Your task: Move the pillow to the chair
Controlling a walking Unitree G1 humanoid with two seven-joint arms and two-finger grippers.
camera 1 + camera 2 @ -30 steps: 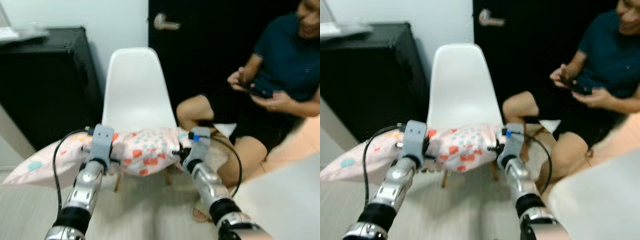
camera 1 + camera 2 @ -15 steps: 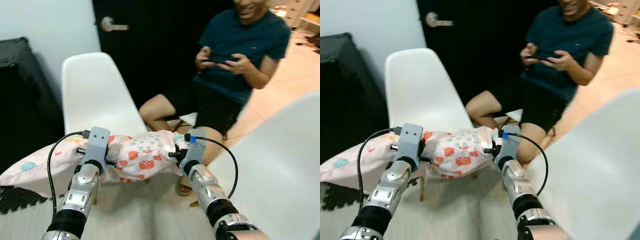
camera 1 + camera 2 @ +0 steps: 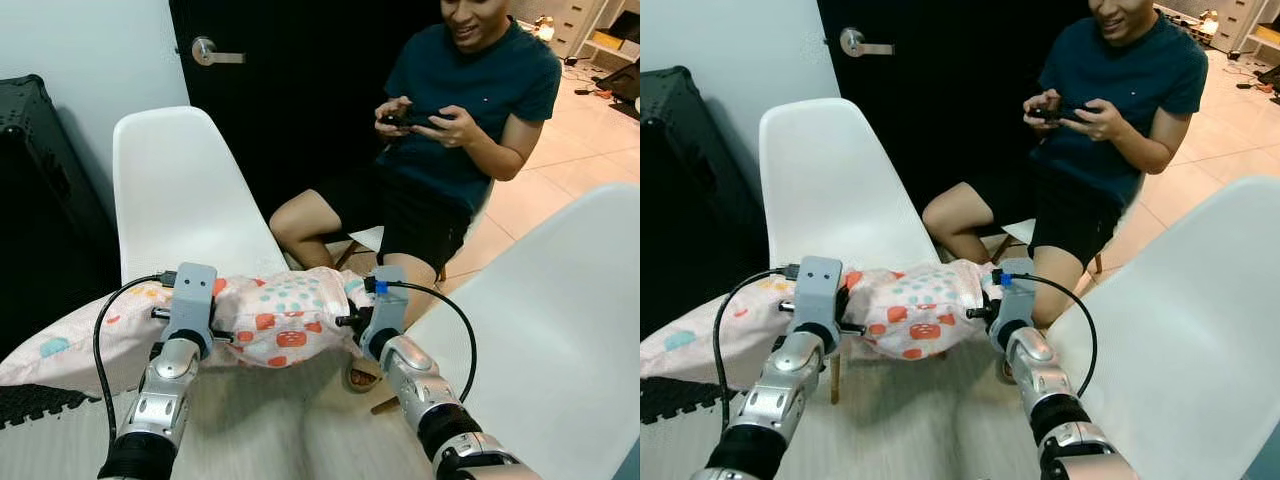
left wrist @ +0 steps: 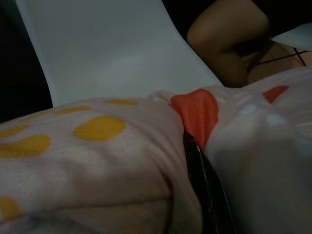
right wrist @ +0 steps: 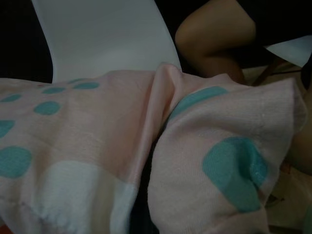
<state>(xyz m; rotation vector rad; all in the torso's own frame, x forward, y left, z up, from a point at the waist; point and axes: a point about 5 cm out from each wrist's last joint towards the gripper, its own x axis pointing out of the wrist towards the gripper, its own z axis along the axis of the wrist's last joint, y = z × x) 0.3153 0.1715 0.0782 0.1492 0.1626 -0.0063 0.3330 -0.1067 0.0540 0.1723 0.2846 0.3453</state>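
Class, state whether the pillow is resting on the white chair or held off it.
Held off it: the pillow hangs between both grippers, in front of the white chair.

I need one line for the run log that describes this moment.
pillow: held up between both grippers | left gripper: shut on pillow | right gripper: shut on pillow | chair: ahead, seat bare | person: seated behind

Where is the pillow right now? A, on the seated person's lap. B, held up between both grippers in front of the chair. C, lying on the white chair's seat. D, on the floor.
B: the pillow hangs between the left gripper and the right gripper, short of the white chair.
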